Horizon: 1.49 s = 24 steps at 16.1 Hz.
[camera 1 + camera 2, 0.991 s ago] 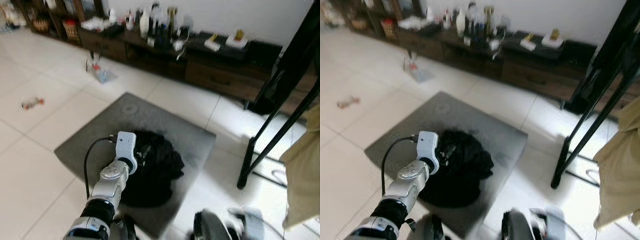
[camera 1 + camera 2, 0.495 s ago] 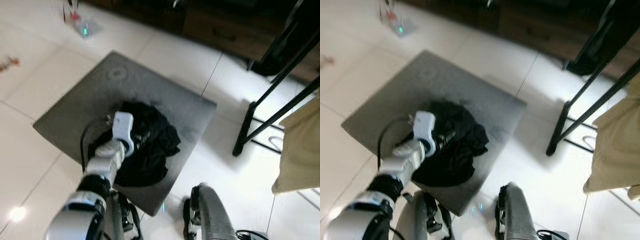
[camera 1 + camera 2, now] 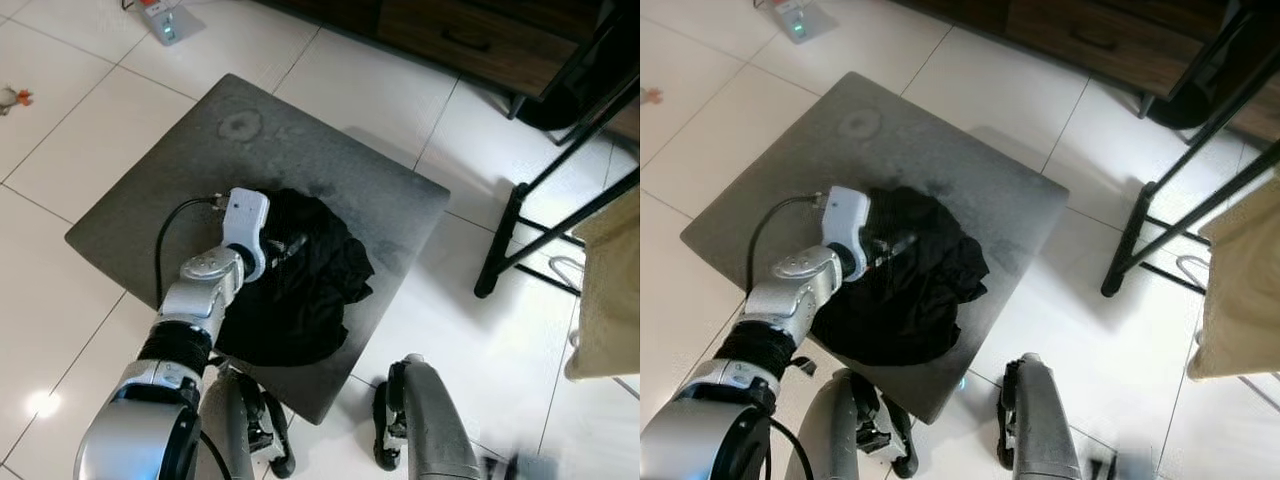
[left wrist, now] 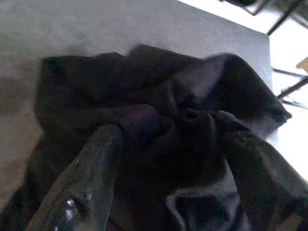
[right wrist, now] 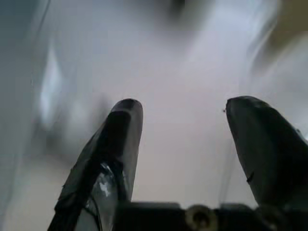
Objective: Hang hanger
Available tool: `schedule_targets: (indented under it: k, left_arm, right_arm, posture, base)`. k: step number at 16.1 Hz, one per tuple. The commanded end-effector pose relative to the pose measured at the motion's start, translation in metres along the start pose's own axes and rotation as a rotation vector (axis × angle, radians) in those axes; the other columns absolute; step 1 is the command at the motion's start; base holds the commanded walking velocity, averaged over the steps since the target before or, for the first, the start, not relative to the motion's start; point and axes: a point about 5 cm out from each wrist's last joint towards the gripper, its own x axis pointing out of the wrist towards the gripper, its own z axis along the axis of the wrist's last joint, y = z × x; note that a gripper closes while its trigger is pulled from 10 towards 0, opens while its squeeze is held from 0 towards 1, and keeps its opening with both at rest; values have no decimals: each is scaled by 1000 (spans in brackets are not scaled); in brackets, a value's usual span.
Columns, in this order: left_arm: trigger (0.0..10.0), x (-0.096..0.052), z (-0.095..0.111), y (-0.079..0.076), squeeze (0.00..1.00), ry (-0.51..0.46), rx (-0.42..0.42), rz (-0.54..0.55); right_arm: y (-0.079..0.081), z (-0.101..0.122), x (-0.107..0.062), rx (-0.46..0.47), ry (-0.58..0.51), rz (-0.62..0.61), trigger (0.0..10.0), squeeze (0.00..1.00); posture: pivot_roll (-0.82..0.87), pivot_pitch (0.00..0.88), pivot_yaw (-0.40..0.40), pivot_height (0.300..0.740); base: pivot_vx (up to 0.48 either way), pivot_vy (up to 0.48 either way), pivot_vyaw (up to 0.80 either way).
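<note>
A crumpled black garment (image 3: 300, 290) lies in a heap on a square grey cushion (image 3: 180, 170) on the tiled floor. My left arm reaches down to it, and the left gripper (image 3: 285, 245) is pushed into the top of the heap. In the left wrist view its fingers (image 4: 91, 178) stand wide apart with folds of the black cloth (image 4: 183, 120) bunched between them, so it is open. My right gripper (image 5: 180, 139) is open over blurred pale floor, with nothing between its fingers.
A black metal rack (image 3: 520, 220) stands on the right, with a beige garment (image 3: 610, 290) hanging beside it. A dark wooden cabinet (image 3: 470, 40) runs along the back. My own feet (image 3: 420, 430) are at the cushion's near edge. A small object (image 3: 160, 20) lies at far left.
The camera has tilted down, so the cabinet top has left the picture. My left gripper stays at the top of the black garment, a little deeper in its folds.
</note>
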Motion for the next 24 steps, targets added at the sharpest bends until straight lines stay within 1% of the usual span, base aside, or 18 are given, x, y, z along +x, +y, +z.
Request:
schedule_targets:
  k: [1, 2, 3, 4, 5, 7, 8, 10, 12, 13, 14, 15, 17, 18, 19, 20, 22, 24]
  left_arm:
    - [10000, -3, -14, -3, 0, 45, -9, -19]
    - [10000, -4, -17, -5, 0, 55, -5, -29]
    - [10000, -6, -18, -6, 0, 59, -4, -36]
    - [10000, -7, -18, -7, 0, 65, -3, -48]
    - [10000, -8, -19, -7, 0, 69, -2, -56]
    - [10000, -11, -16, -4, 0, 78, 16, -73]
    - [10000, -15, -11, 1, 0, 86, 12, -72]
    - [10000, -19, -8, 2, 0, 121, -22, -136]
    - [10000, -21, -9, 1, 0, 142, -24, -168]
    - [8549, -26, -9, -2, 0, 171, -14, -239]
    - [6000, -28, -10, -4, 0, 185, -13, -272]
    - [5569, -30, -13, -6, 0, 198, -15, -297]
    - [5333, -28, -19, -10, 0, 203, -50, -299]
    - [5373, -26, -19, -15, 0, 183, -99, -308]
    - [6941, -22, -20, -16, 0, 177, -110, -282]
    - [10000, -19, -20, -16, 0, 171, -101, -238]
    - [10000, -12, -15, -18, 0, 129, -138, -184]
    - [10000, -7, -12, -20, 0, 97, -113, -149]
  right_arm:
    - [-21, 34, 13, -66, -130, -156, 10000, 0]
    - [-37, 45, 18, -69, -191, -241, 10000, 0]
    - [-43, 53, 20, -89, -225, -285, 10000, 0]
    - [-45, 65, 23, -59, -280, -287, 10000, 0]
    - [-40, 67, 25, -36, -286, -246, 10000, 0]
    - [-16, 69, 26, 7, -247, -77, 10000, 0]
    - [6, 68, 25, 18, -204, 55, 10000, 0]
    - [15, 63, 23, 22, -183, 73, 10000, 0]
    - [15, 62, 23, 36, -180, 69, 10000, 0]
    - [17, 61, 21, 44, -162, 95, 10000, 0]
    - [18, 60, 19, 40, -150, 105, 10000, 0]
    - [18, 59, 19, 41, -143, 107, 10000, 0]
    - [18, 57, 18, 38, -138, 107, 10000, 0]
    - [18, 57, 17, 38, -138, 107, 10000, 0]
    - [18, 57, 17, 43, -140, 106, 10000, 0]
    - [19, 57, 16, 44, -136, 109, 10000, 0]
    - [22, 57, 13, 43, -134, 119, 10000, 0]
    - [25, 55, 11, 44, -131, 124, 10000, 0]
  posture:
    - [-141, 529, -7, 591]
    - [-141, 523, -4, 591]
    - [-142, 523, -4, 591]
    - [-137, 519, 2, 591]
    - [-137, 518, 4, 591]
    - [-137, 518, 8, 591]
    - [-130, 518, 11, 591]
    - [-125, 517, 14, 591]
    - [-126, 518, 15, 591]
    - [-125, 520, 17, 591]
    - [-125, 521, 17, 591]
    - [-124, 522, 17, 591]
    - [-126, 525, 18, 591]
    - [-131, 530, 18, 591]
    - [-135, 532, 17, 591]
    - [-136, 533, 16, 591]
    - [-135, 540, 17, 591]
    - [-137, 552, 18, 591]
  base:
    - [0, 0, 0]
    - [0, 0, 0]
    - [0, 0, 0]
    - [0, 0, 0]
    - [0, 0, 0]
    - [0, 0, 0]
    - [0, 0, 0]
    - [0, 0, 0]
    - [0, 0, 0]
    - [0, 0, 0]
    - [0, 0, 0]
    - [0, 0, 0]
    - [0, 0, 0]
    - [0, 0, 0]
    - [0, 0, 0]
    - [0, 0, 0]
    - [0, 0, 0]
    - [0, 0, 0]
